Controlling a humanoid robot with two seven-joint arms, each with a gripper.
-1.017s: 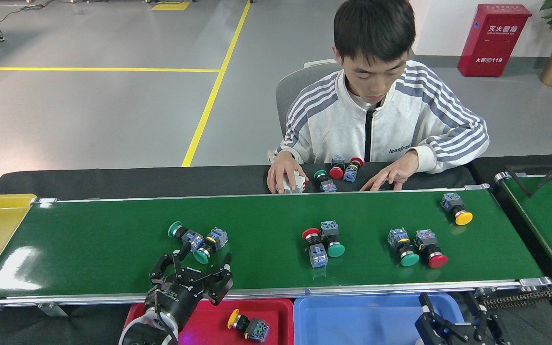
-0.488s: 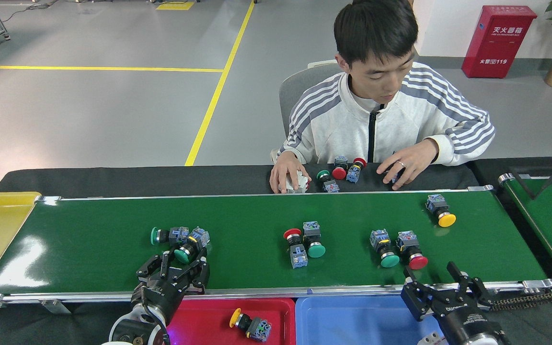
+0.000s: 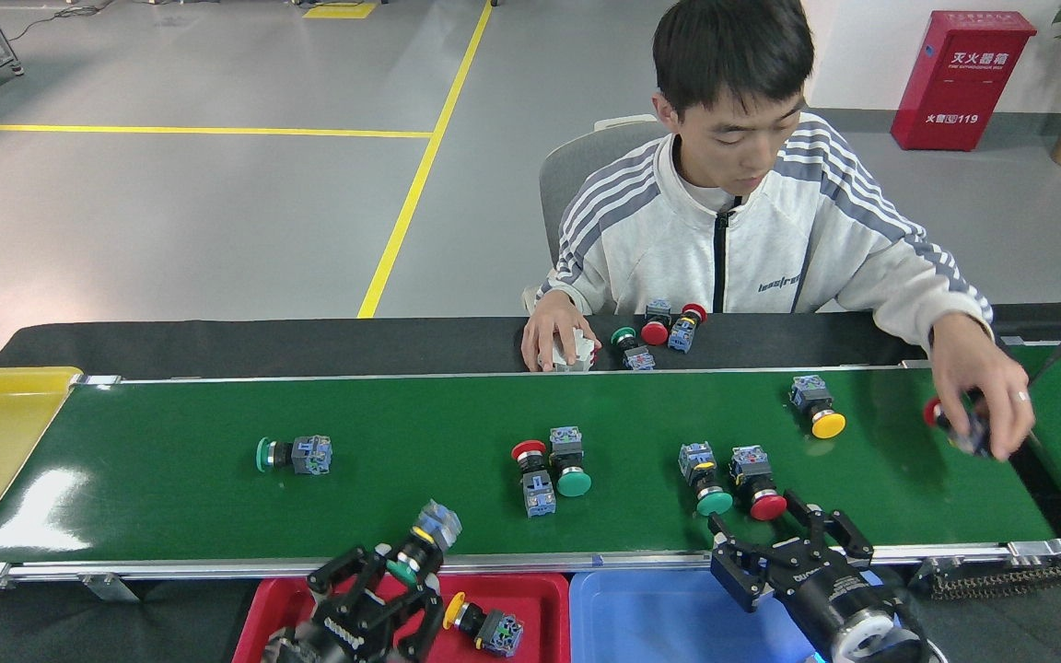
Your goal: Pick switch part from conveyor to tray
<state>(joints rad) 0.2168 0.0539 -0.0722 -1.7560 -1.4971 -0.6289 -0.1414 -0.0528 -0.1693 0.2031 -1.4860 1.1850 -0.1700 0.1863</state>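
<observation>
Our left claw [image 3: 399,569] is pinching a green-capped switch part [image 3: 425,538] right over the conveyor's [image 3: 171,497] near rail, just above the red tray's [image 3: 530,594] far rim; a yellow-capped switch [image 3: 484,628] already sits in that tray; our right claw [image 3: 784,534] hangs spread at the near edge, just short of the red-capped switch [image 3: 757,482].

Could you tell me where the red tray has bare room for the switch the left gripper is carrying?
The red tray is bare along its right part, between the yellow-capped switch and the blue tray. Its left part is hidden by the left gripper, which holds a green-capped switch.
</observation>
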